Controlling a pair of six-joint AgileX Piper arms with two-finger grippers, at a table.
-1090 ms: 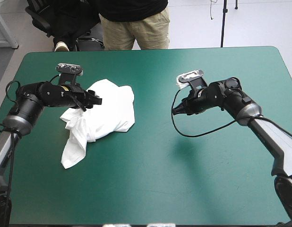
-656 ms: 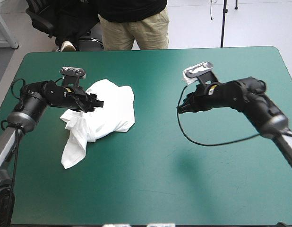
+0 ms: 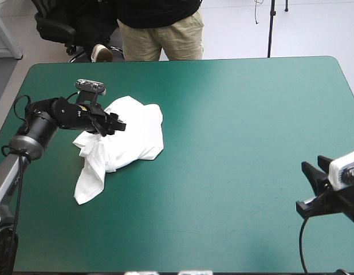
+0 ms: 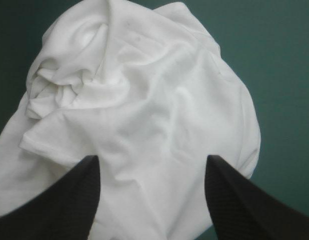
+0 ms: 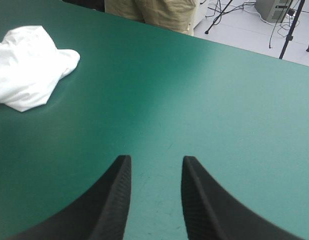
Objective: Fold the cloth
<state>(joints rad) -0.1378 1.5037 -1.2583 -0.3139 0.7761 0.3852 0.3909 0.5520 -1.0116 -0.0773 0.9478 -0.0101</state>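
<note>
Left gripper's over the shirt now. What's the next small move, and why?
Probably lower the left gripper and shut it on the T-shirt: it hangs open right over the crumpled heap, holding nothing, and the right gripper is far off.

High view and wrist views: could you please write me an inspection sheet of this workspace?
Surface: teal-green table, no marks or spills seen.
Job's things: white T-shirt, a crumpled heap on the table's left half, not yet folded.
Clutter: nothing seen.
Claws: left claw open, over the T-shirt; right claw open, over the table near its right front, holding nothing.
Cables: black ones along the arms, one hanging from the right gripper.
Surroundings: a person in khaki trousers behind the table, a black chair and a tripod stand.
</note>
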